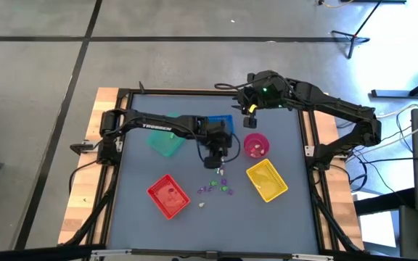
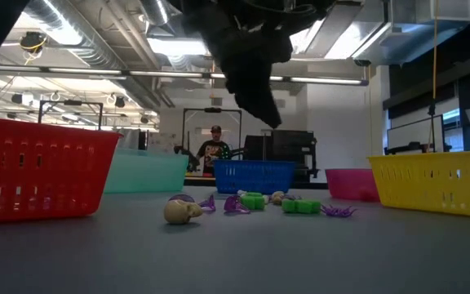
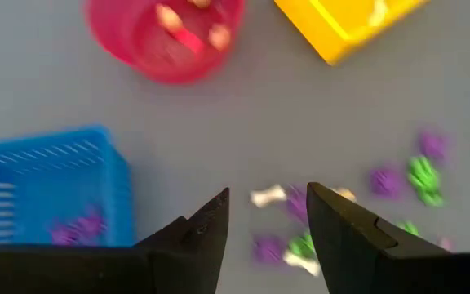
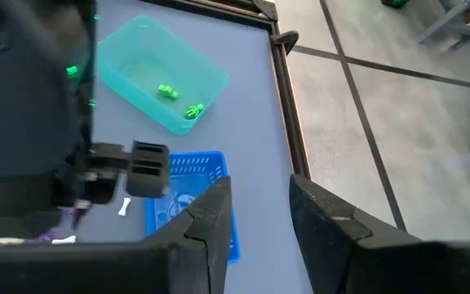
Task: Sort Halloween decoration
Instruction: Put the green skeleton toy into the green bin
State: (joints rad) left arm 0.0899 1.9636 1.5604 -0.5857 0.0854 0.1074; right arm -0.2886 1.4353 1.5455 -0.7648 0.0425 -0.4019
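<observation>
Open grey table (image 1: 136, 163) lies between the red tray (image 1: 168, 196) and the green tray (image 1: 165, 143), and along the front edge. At centre, the cluster of trinkets (image 1: 218, 187) sits in the gap between the red tray and the yellow tray (image 1: 267, 180). The left gripper (image 1: 220, 161), fingers apart, hangs just above that cluster, its arm crossing the green tray and blue basket (image 1: 220, 123). The pink bowl (image 1: 256, 145) narrows the passage to the right.
</observation>
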